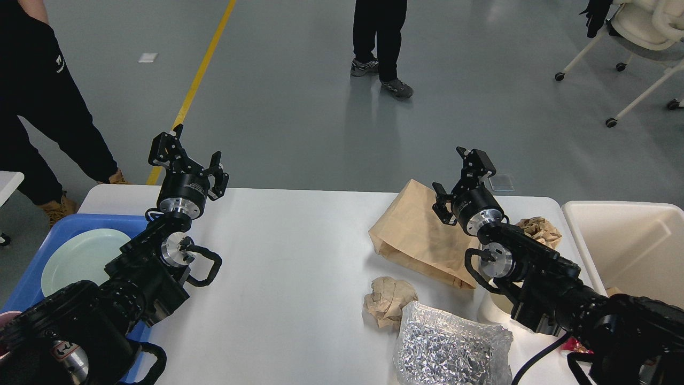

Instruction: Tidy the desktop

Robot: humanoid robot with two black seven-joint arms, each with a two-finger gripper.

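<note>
The white desktop (pixel 288 251) spans the lower half of the head view. On its right side lie a flat brown paper bag (pixel 414 235), a crumpled brown paper ball (pixel 389 299), a second crumpled brown paper (pixel 539 229) and a silver foil bag (pixel 449 347). My left gripper (pixel 188 159) is open and empty above the desktop's far left edge. Over the paper bag's far end, my right gripper (pixel 458 174) is open and holds nothing.
A blue tray (pixel 32 278) holding a pale green plate (pixel 80 256) sits at the left. A cream-white bin (pixel 636 251) stands off the right end. People stand on the floor beyond the table; a wheeled chair (pixel 636 32) is at the far right.
</note>
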